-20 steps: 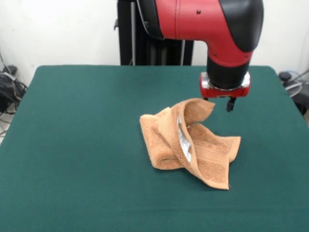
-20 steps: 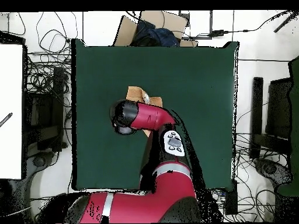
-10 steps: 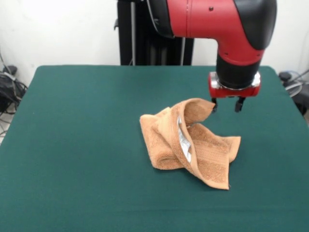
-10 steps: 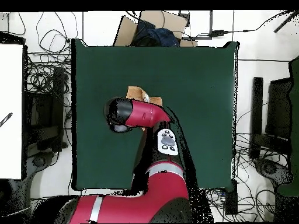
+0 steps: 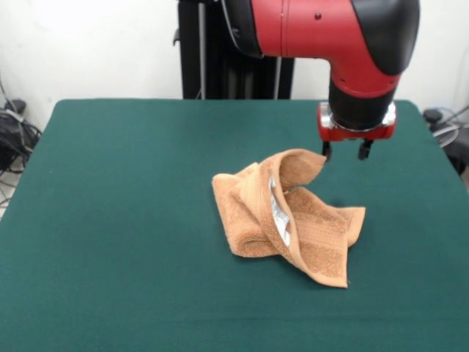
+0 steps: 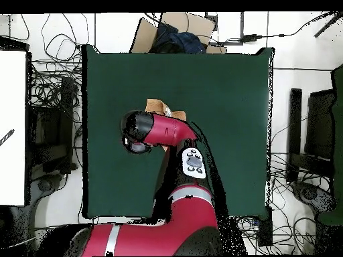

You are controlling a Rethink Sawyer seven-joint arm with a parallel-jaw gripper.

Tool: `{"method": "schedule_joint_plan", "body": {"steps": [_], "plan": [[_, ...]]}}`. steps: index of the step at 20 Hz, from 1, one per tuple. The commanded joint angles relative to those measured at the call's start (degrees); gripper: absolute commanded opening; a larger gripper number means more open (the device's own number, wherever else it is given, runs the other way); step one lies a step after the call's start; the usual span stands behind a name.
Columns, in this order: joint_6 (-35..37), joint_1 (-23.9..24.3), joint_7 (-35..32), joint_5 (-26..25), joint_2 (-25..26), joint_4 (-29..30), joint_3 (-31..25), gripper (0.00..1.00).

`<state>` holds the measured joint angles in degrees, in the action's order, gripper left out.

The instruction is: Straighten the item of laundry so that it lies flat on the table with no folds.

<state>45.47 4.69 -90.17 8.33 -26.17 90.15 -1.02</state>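
The item of laundry, an orange-brown terry towel, lies crumpled on the green table, folded over itself with one corner raised at its upper right and a white label showing in a fold. My gripper hangs open just right of that raised corner, a little above the table, with nothing between its fingers. In the overhead view the arm covers most of the towel, and the gripper is hidden under the arm's head.
Cables and dark equipment lie off the table's left side in the overhead view, and a cardboard box sits beyond its far edge. Bare green cloth surrounds the towel on all sides.
The gripper moved right, away from the towel's raised corner, and rose slightly. The towel has kept its shape and place.
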Motion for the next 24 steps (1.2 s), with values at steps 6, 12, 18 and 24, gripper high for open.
{"method": "schedule_joint_plan", "body": {"steps": [6, 12, 18, 24], "plan": [[7.4, 0.7, -6.7, 0.3, -2.3, -3.7, -3.4, 1.00], [11.0, 1.5, -5.5, -0.4, -3.7, -4.6, -2.9, 1.00], [12.8, 2.6, -4.6, -0.7, -4.4, -4.8, -2.8, 1.00], [11.9, 4.2, -4.2, -0.1, -5.2, -2.4, -3.4, 1.00]]}}
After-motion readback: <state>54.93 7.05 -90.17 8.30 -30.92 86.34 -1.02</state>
